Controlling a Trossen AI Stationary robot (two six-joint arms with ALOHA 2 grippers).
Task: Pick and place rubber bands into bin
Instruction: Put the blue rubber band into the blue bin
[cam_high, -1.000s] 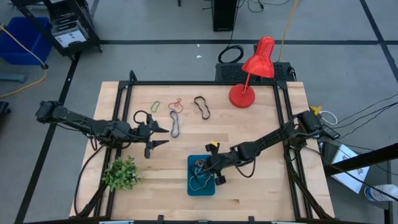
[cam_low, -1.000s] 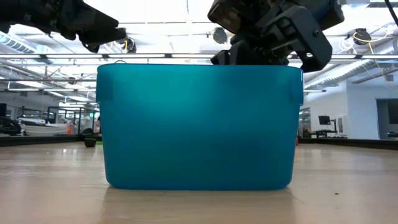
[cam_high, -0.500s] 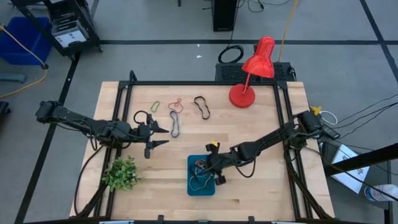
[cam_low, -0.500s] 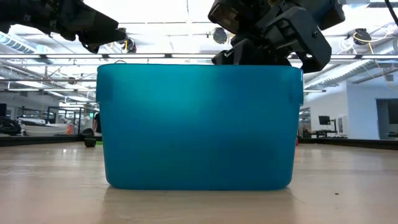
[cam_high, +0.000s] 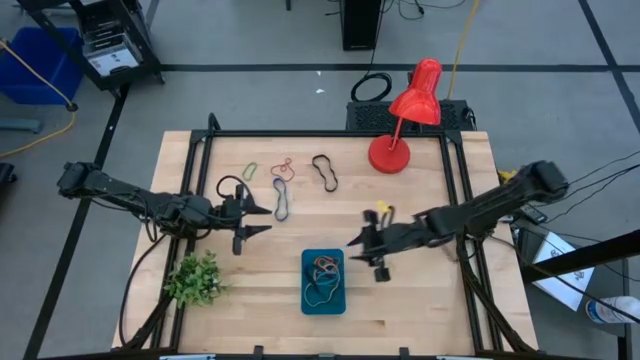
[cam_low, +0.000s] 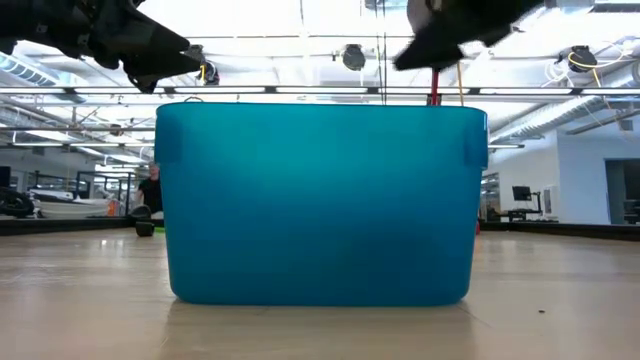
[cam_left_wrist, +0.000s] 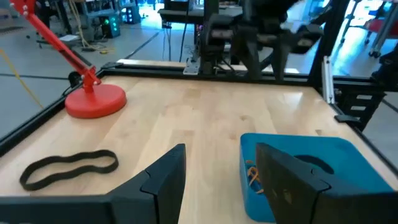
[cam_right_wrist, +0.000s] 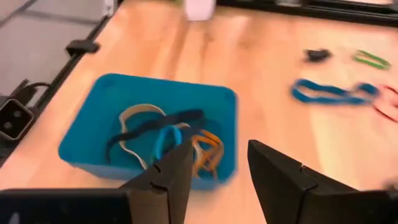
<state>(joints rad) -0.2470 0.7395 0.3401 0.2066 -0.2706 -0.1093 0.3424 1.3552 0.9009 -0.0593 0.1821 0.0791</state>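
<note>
The teal bin (cam_high: 323, 298) stands near the table's front edge. Tan, black, blue and orange rubber bands (cam_right_wrist: 163, 138) lie inside it. More rubber bands lie flat on the far half of the table: a green one (cam_high: 250, 171), a red one (cam_high: 283, 165), a black one (cam_high: 324, 171) and a blue one (cam_high: 283, 200). My right gripper (cam_high: 362, 252) hangs open and empty just right of the bin, above the table. My left gripper (cam_high: 262, 220) hovers open and empty at the table's left, near the blue band.
A red desk lamp (cam_high: 400, 125) stands at the far right of the table. A small green plant (cam_high: 195, 278) sits at the near left corner. Bare wood lies between the bin and the loose bands.
My right gripper has risen from over the bin and drawn back toward the table's right and far side; it now hangs beside the bin. The bands in the bin lie still.
</note>
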